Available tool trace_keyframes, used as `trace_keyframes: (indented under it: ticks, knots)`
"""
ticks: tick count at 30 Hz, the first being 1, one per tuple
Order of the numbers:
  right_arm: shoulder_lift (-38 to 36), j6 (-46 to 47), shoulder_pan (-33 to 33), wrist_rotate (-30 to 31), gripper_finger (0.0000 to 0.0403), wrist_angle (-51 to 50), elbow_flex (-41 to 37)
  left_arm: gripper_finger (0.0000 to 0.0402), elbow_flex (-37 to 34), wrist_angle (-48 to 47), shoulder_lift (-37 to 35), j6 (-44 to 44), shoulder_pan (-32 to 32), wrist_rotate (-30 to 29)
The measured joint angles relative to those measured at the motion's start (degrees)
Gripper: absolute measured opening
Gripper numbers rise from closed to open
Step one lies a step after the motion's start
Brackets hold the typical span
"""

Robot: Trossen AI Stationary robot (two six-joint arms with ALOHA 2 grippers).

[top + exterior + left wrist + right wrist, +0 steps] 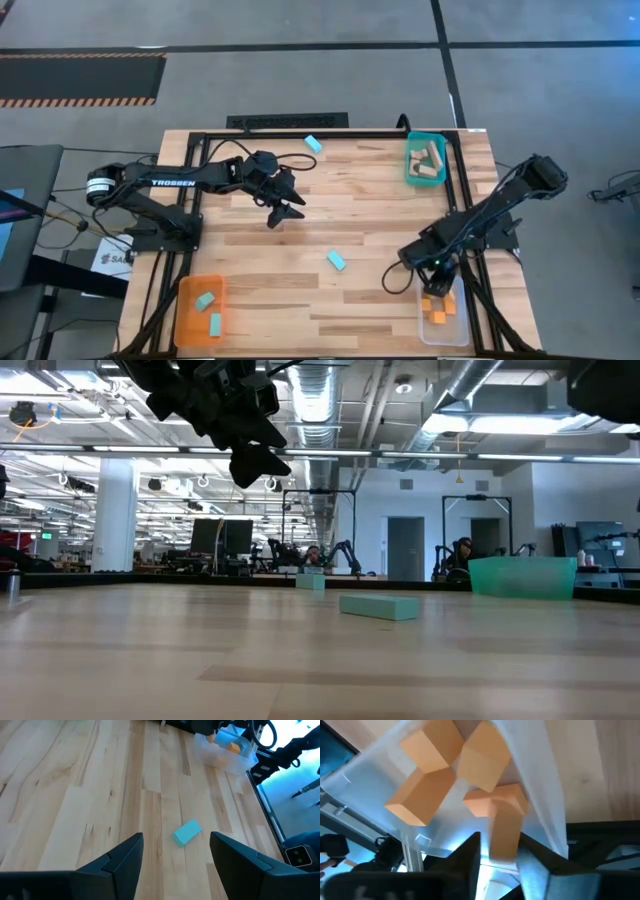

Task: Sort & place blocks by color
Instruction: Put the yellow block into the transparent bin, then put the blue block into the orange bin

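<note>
The left tool (283,208), fingers spread and empty, hung upper left of centre over the wooden tabletop (260,290); it should descend squarely astride the small teal rectangular block (336,260) at centre. Lower right, the right tool (497,855) was releasing an orange rectangular block (502,827) inside the clear plastic tray (443,332), its far end hidden.

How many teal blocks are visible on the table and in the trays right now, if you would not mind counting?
4. One teal block lies near the table's far edge, one mid-table, and two sit in the orange tray. None looks hidden.
</note>
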Motion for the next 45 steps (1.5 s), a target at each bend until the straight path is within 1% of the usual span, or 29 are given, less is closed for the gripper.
trace_keyframes:
  ticks: [4, 7, 9, 11, 14, 17, 19, 22, 24, 26, 28, 30, 32, 35, 42, 45]
  knots:
    - [0.0, -1.9, -2.2, -0.8, 0.0186, 0.0, 0.0, 0.0217, 0.0, 0.0, 0.0, -0.1, 0.0, 0.0]
    - [0.0, -3.3, -3.9, -4.1, 0.0231, -0.1, 0.0, 0.0217, 0.0, 0.1, 0.2, -0.1, 0.0, 0.0]
    - [-0.5, -3.3, -4.9, -6.2, 0.0251, -0.2, 0.0, 0.0217, 0.0, 0.0, 0.9, -0.1, 0.0, 0.0]
    - [-1.3, -3.3, -5.8, -8.1, 0.0261, -0.5, 0.2, 0.0217, 0.0, 0.0, 1.9, 0.5, -0.3, 0.3]
    - [-3.3, -3.0, -7.1, -10.1, 0.0264, -0.7, 1.7, 0.0217, 0.0, 0.0, 4.7, 4.7, -1.4, 1.6]
    - [-6.0, -1.9, -8.3, -9.7, 0.0264, -0.8, 4.4, 0.0217, 0.0, 0.4, 8.2, 10.2, -3.4, 2.0]
    - [-8.1, -1.4, -8.9, -7.3, 0.0264, -0.7, 6.5, 0.0217, 0.0, 1.9, 10.8, 14.0, -5.1, 2.6]
    - [-11.0, -1.1, -9.6, -1.0, 0.0264, -0.7, 9.5, 0.0217, 0.0, 8.1, 14.3, 20.2, -8.2, 3.5]
    - [-12.7, -1.1, -9.8, 3.1, 0.0264, -0.3, 11.0, 0.0217, 0.0, 12.4, 16.2, 24.6, -10.2, 2.2]
    - [-14.1, -1.1, -10.0, 6.1, 0.0264, -0.4, 11.9, 0.0217, 1.2, 14.7, 18.5, 28.6, -11.7, -0.3]
    - [-15.3, -1.0, -10.0, 7.8, 0.0264, -0.4, 12.5, 0.0217, 3.4, 14.8, 20.7, 30.9, -12.4, -0.9]
    - [-16.2, -1.0, -9.9, 8.2, 0.0264, -0.4, 12.6, 0.0217, 6.2, 15.5, 23.9, 31.4, -12.5, -0.2]
    - [-16.5, -0.9, -9.9, 8.3, 0.0264, -0.6, 12.6, 0.0217, 8.9, 14.8, 27.1, 32.3, -12.5, 1.9]
    - [-16.6, -0.9, -9.9, 8.1, 0.0264, -1.2, 12.6, 0.0217, 13.3, 12.9, 31.6, 34.6, -12.7, 3.5]
    - [-16.3, -0.9, -9.8, 7.1, 0.0264, -2.4, 12.6, 0.0217, 21.7, 4.7, 38.7, 42.9, -14.1, 3.3]
    - [-16.3, -0.9, -9.8, 6.0, 0.0264, -2.5, 12.6, 0.0217, 23.3, 2.1, 40.7, 45.0, -14.8, 2.9]
